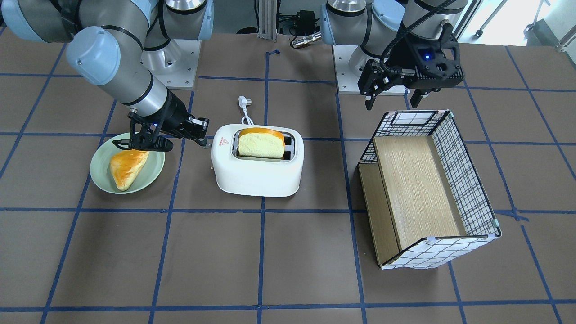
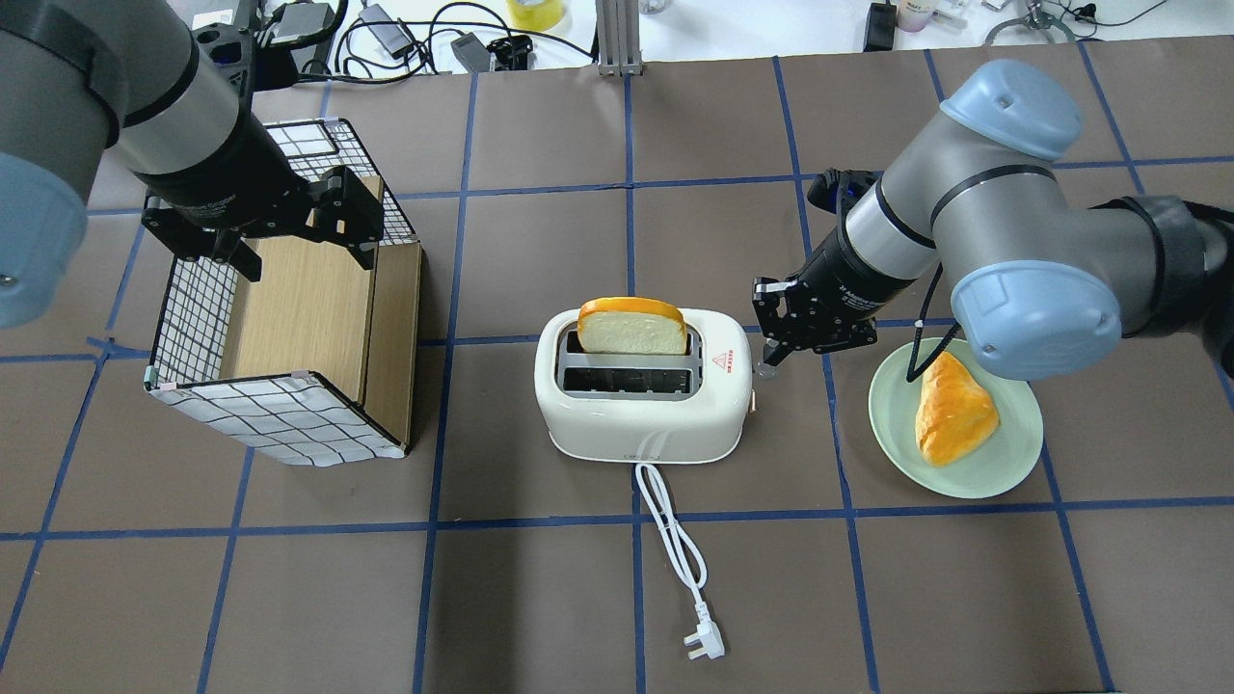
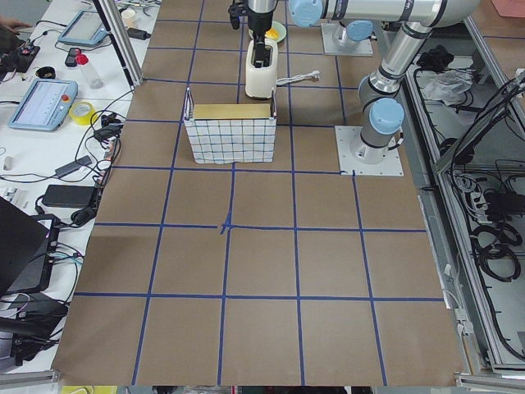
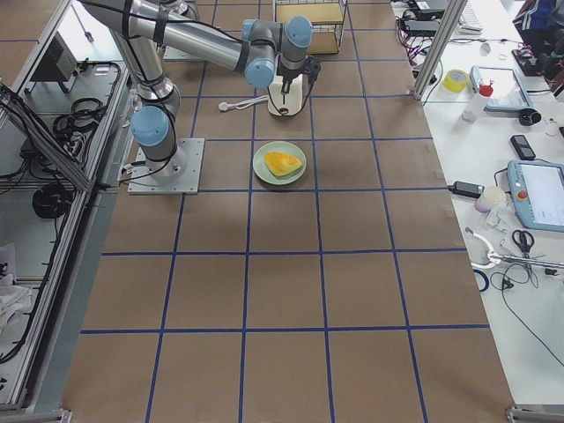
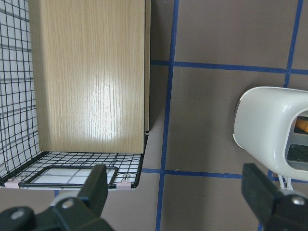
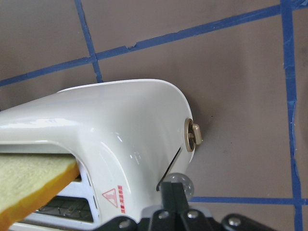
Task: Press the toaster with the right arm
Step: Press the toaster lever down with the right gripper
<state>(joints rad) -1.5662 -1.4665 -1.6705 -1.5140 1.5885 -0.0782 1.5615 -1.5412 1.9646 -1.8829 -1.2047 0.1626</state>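
The white toaster [image 2: 641, 419] stands mid-table with a slice of toast [image 2: 631, 328] sticking up from its far slot. It also shows in the front-facing view [image 1: 258, 173] and the right wrist view [image 6: 120, 130]. My right gripper [image 2: 768, 362] is shut and empty at the toaster's lever end. In the right wrist view its closed fingertips [image 6: 172, 195] sit right at the small clear lever knob [image 6: 181, 184], below a beige dial [image 6: 191, 136]. My left gripper [image 2: 304, 255] is open and empty, hovering over the basket's near rim.
A green plate [image 2: 1003, 463] with a bread wedge [image 2: 954, 414] lies under the right arm. A wire-and-wood basket [image 2: 289, 424] lies on its side to the toaster's left. The toaster's white cord and plug [image 2: 704, 644] run toward the robot.
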